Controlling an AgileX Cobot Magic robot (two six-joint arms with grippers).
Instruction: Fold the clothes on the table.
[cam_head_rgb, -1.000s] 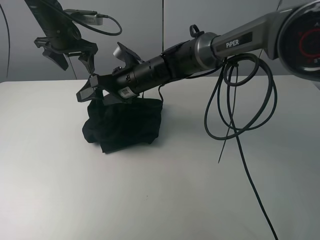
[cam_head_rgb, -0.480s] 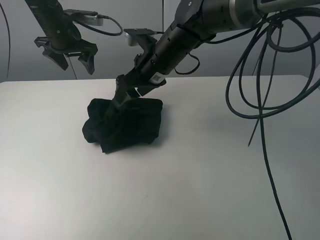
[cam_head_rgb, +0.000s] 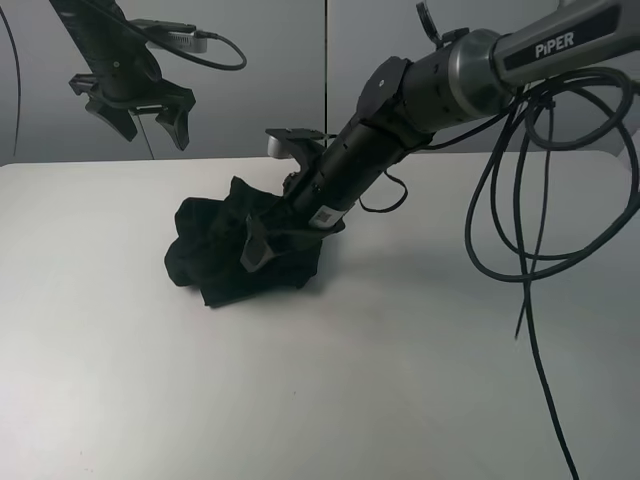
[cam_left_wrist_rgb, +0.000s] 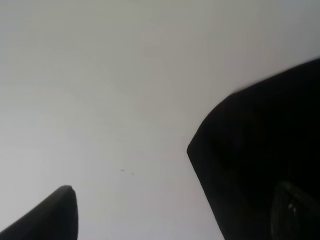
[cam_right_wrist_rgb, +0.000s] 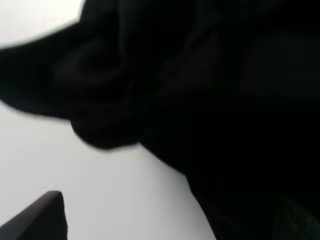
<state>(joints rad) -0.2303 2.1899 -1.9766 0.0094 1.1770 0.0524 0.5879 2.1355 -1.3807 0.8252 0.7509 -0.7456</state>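
The black T-shirt (cam_head_rgb: 215, 262) lies in a crumpled heap on the white table (cam_head_rgb: 380, 380), left of centre; no print shows. My right gripper (cam_head_rgb: 268, 238) is low on top of the heap, jaws open, fingers pressed into the cloth. In the right wrist view the black cloth (cam_right_wrist_rgb: 200, 100) fills most of the frame, with one fingertip (cam_right_wrist_rgb: 45, 217) beside it over bare table. My left gripper (cam_head_rgb: 152, 128) hangs open and empty, high above the table's back left. The left wrist view shows an edge of the shirt (cam_left_wrist_rgb: 260, 150) and both of its fingers (cam_left_wrist_rgb: 50, 215).
Loose black cables (cam_head_rgb: 530, 210) hang from the right arm over the table's right half. Grey wall panels (cam_head_rgb: 280, 70) stand behind the table's far edge. Bare tabletop lies in front of the heap and to its right.
My right gripper has swung from above the heap's back left edge down onto the top of the shirt. The left arm has not moved.
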